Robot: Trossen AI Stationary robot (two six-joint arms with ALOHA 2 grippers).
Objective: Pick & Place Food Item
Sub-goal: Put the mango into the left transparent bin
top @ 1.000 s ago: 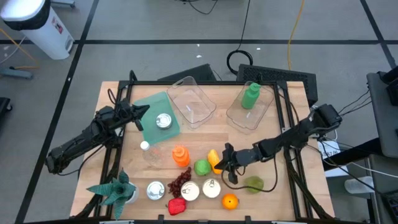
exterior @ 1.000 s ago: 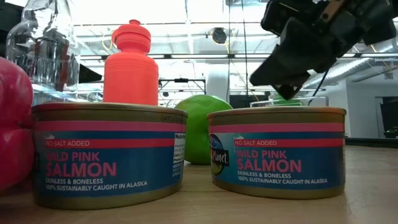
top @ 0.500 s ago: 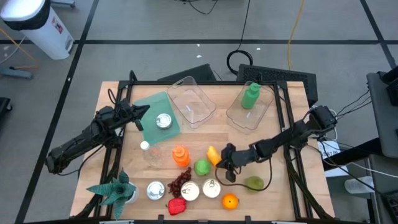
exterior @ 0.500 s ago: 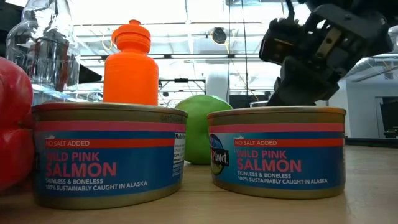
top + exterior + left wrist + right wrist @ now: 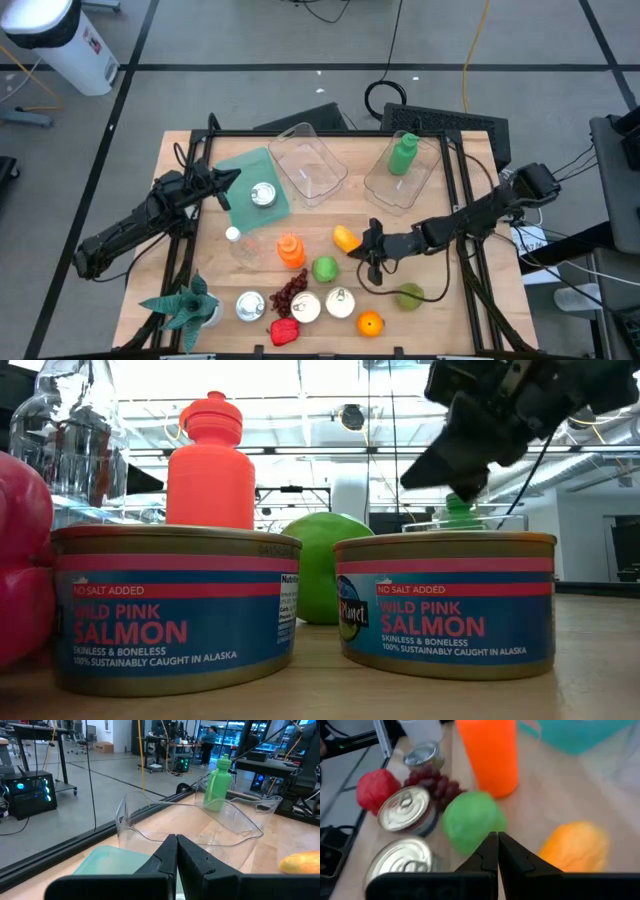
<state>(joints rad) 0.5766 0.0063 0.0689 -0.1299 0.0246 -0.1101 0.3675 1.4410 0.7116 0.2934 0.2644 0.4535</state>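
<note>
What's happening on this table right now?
The right claw hangs shut and empty above the wooden table, beside the yellow fruit and near the green apple. The left claw, also shut, waits over the teal lid by the clear tubs. Cans, grapes, an orange bottle and other food lie untouched; nothing is held.

A white bin (image 5: 55, 40) stood on the floor, a black cable coil (image 5: 385, 97) lay behind the bench (image 5: 455, 205).

Robotics lab, concrete floor (image 5: 250, 40), cabled workbenches (image 5: 270, 767), computer tower (image 5: 30, 792)
</note>
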